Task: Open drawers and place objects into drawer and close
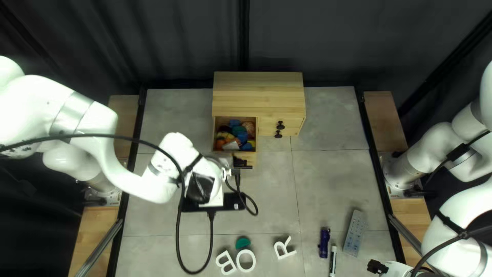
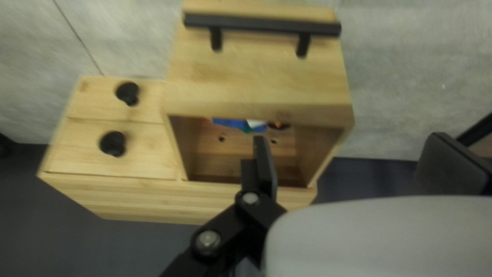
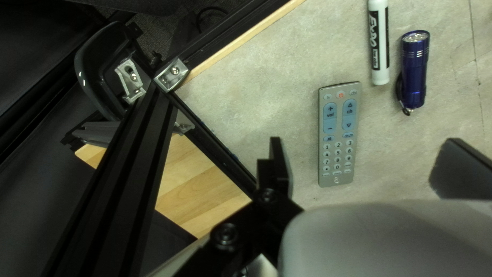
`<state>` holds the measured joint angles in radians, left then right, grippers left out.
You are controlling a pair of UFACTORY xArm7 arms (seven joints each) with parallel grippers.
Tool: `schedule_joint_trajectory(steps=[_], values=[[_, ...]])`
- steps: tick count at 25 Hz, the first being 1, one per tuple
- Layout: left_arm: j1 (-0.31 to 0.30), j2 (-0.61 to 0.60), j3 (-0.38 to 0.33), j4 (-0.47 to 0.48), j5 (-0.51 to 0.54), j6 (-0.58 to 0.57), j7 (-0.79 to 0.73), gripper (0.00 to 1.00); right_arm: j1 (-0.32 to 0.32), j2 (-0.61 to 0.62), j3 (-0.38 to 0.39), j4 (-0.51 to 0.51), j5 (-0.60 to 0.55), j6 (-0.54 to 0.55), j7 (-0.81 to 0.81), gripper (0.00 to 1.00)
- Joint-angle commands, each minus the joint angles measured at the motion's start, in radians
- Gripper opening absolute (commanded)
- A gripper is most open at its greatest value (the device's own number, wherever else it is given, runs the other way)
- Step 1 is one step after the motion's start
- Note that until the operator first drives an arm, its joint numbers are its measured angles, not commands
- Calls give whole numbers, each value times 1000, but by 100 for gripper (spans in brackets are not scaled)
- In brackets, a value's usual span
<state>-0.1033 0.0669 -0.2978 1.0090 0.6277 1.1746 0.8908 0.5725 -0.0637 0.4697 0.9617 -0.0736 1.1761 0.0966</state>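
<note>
In the top left view my left gripper [image 1: 241, 163] is at the front of the open drawer [image 1: 217, 131], which holds several colourful objects [image 1: 241, 134]. The left wrist view shows my left gripper [image 2: 359, 166] open, one finger overlapping the drawer opening and the other off beside the cabinet; the black bar handle [image 2: 261, 24] lies ahead, not between them. Two drawers with black knobs [image 2: 113, 143] are closed. My right gripper [image 1: 377, 266] is at the bottom right of the top left view. In its wrist view the right gripper [image 3: 366, 166] stands open, nothing held, beside a grey remote [image 3: 339, 136].
White letters B [image 1: 225, 262], O [image 1: 246, 260] and R [image 1: 284, 248] and a green piece [image 1: 243, 242] lie near the front. A blue flashlight [image 3: 413, 72] and a marker [image 3: 379, 43] lie beyond the remote. A black cable loops from my left wrist above the table.
</note>
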Motion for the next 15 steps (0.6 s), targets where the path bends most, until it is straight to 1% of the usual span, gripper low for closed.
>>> schedule_joint_trajectory(steps=[1,5,10,15], values=[[-7,83,2,45,42,-31,-12,100,0,0,0,0,0,0,0,100],[2,128,16,50,74,-64,-15,100,0,0,0,0,0,0,0,100],[18,122,30,15,90,-85,-14,100,0,0,0,0,0,0,0,100],[30,120,44,0,103,-79,-14,100,0,0,0,0,0,0,0,100]])
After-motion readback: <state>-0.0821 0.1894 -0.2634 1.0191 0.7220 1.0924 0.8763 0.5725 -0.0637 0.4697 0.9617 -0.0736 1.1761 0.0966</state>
